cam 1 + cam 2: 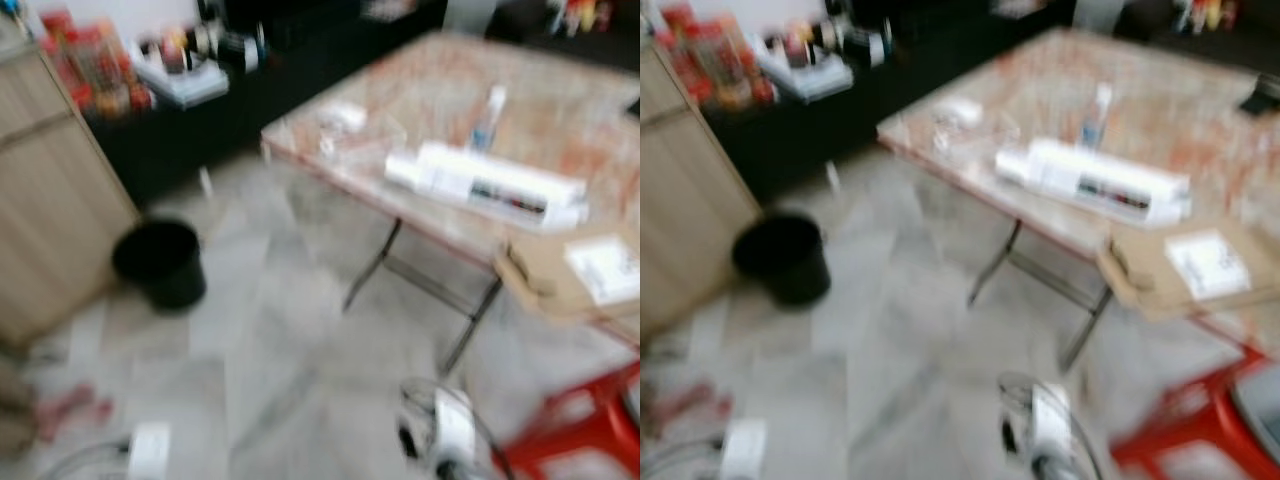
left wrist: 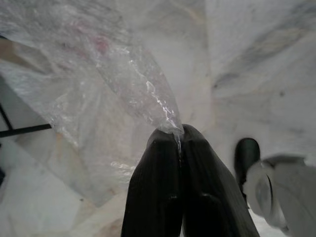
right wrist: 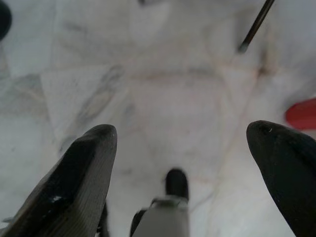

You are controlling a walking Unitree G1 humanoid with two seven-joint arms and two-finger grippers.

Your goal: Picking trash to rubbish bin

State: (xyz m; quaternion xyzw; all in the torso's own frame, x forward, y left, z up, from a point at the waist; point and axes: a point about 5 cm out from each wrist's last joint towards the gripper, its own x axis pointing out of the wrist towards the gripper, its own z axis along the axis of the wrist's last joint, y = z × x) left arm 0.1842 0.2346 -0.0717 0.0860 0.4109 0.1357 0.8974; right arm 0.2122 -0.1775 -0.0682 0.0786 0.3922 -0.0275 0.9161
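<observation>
**Thin pinch on a plastic bag, bin not yet reached**

The left gripper (image 2: 178,140) has its two black fingers (image 2: 153,182) pressed together on a narrow twist of a clear plastic bag (image 2: 94,94). Only the gathered tip of the film sits between them; the rest balloons out loose and crinkled above the marble floor (image 2: 256,64). That is the weak point: the film is slick and the hold is small, so a jolt from a step could, I judge, slide it free short of the bin.

The right gripper (image 3: 180,143) has its fingers (image 3: 84,168) wide apart over bare floor, holding nothing, so it offers no backup if the bag drops.

Further out, the head views are smeared, which suggests the robot is moving. The black rubbish bin (image 1: 160,262) stands on the floor at about 9 o'clock in the head view, just beside a wooden cabinet (image 1: 45,190) and well apart from the folding surface (image 1: 560,110) at 2 o'clock. A red stool (image 1: 585,425) lies low near the robot's feet; the trailing bag could snag on it. More clutter rests on the surface, including a long white box (image 1: 490,180) and a cardboard parcel (image 1: 570,270).

At release, the light film may drift or cling to the fingers rather than fall into the bin.
</observation>
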